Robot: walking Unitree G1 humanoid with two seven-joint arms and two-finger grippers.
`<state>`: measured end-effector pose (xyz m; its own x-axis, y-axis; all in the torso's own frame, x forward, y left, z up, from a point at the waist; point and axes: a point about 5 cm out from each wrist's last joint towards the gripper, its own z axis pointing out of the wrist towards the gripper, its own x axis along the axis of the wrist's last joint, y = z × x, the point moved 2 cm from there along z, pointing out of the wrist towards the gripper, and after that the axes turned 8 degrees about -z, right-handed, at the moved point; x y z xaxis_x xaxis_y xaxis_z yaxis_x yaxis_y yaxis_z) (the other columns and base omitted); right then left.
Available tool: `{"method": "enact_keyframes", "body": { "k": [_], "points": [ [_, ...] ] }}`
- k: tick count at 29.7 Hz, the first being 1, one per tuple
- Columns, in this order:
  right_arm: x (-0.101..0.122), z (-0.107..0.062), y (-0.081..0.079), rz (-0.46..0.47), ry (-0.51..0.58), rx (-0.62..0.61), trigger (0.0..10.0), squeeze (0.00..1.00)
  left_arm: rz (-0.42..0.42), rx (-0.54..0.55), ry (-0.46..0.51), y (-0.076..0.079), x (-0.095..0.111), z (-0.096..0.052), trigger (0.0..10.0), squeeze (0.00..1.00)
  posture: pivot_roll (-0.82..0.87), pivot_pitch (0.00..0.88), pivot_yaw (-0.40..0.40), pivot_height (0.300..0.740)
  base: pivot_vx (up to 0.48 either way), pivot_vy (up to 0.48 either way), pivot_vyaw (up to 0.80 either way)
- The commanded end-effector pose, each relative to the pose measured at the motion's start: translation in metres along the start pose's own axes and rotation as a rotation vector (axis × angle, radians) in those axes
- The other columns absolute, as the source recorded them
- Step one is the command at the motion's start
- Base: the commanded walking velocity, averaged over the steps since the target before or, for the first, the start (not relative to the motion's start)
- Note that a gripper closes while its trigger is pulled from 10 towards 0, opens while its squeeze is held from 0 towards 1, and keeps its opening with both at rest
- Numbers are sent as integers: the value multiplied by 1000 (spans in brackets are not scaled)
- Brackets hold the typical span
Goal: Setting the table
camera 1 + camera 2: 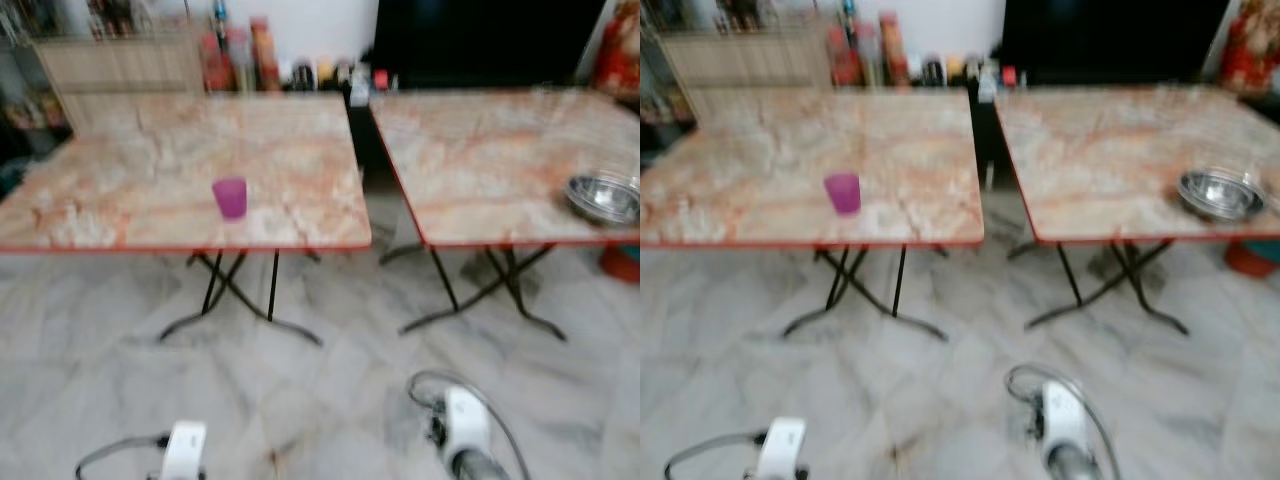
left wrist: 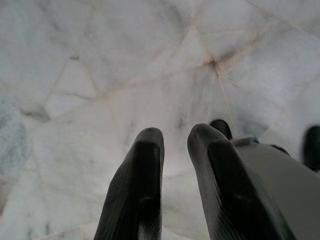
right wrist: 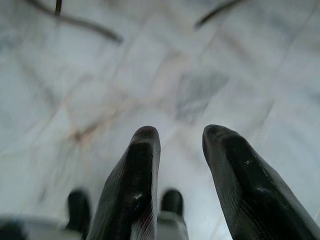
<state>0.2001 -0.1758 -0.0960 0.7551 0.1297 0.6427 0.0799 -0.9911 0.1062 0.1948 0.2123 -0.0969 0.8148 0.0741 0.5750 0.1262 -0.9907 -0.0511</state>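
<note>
A purple plastic cup (image 1: 229,197) stands upright near the front edge of the left marble-topped table (image 1: 140,170). A steel bowl (image 1: 603,197) sits at the right front of the right marble-topped table (image 1: 480,150). Both arms hang low over the floor, well short of the tables: the left arm (image 1: 185,450) and the right arm (image 1: 465,430). My left gripper (image 2: 176,131) points at the floor tiles, open by a narrow gap with nothing in it. My right gripper (image 3: 181,132) is open wider, also with nothing in it. The eye views are blurred.
A narrow gap (image 1: 365,150) separates the two tables, which stand on black folding legs (image 1: 235,295). Behind them are a low shelf with bottles and jars (image 1: 240,55) and a large dark panel (image 1: 485,40). A red object (image 1: 622,262) sits on the floor at the far right. Pale marble floor (image 1: 320,380) lies between me and the tables.
</note>
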Motion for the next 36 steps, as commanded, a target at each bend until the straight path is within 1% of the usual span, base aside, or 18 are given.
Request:
{"method": "enact_keyframes", "body": {
  "k": [1, 4, 5, 10, 13, 16, 19, 25, 36],
  "points": [
    [-2, 0, 11, 31, -14, -31, 10000, 0, -17, -11, 17, 7, 4, 1, 10000, 0, 13, 0, 11, 736, 0, 0, 0],
    [-5, -1, 11, 44, -31, -36, 10000, 0, -9, -13, 5, 7, 3, 1, 10000, 0, 15, 0, 8, 736, 0, 0, 0],
    [-6, -1, 10, 31, -40, -35, 10000, 0, -13, -12, 8, 7, 3, 1, 10000, 0, 15, 0, 8, 736, 0, 0, 0],
    [-7, -1, 9, 31, -45, -33, 10000, 0, -17, -9, 15, 7, 4, 1, 10000, 0, 16, 0, 7, 736, 55, 0, 0],
    [-8, -1, 8, 23, -52, -33, 10000, 0, -18, -6, 16, 6, 5, 1, 10000, 0, 17, 0, 5, 736, 349, 0, 0],
    [-9, -1, 8, 28, -52, -35, 10000, 0, -17, -4, 16, 6, 5, 1, 10000, 0, 19, 0, 6, 736, 403, 0, 544],
    [-11, -2, 7, 58, -59, -37, 10000, 0, -14, -4, 15, 5, 4, 1, 10000, 0, 17, 0, 9, 736, 412, 0, 0],
    [-13, -2, 5, 64, -60, -34, 10000, 0, 4, -11, 11, 5, 4, 1, 10000, 0, 12, 0, 13, 736, 414, 0, 0],
    [-16, -3, 7, 79, -69, -53, 10000, 0, 27, -17, 13, 5, 6, 1, 10000, 0, 9, 0, 14, 736, 414, 0, 0]
  ]
}}
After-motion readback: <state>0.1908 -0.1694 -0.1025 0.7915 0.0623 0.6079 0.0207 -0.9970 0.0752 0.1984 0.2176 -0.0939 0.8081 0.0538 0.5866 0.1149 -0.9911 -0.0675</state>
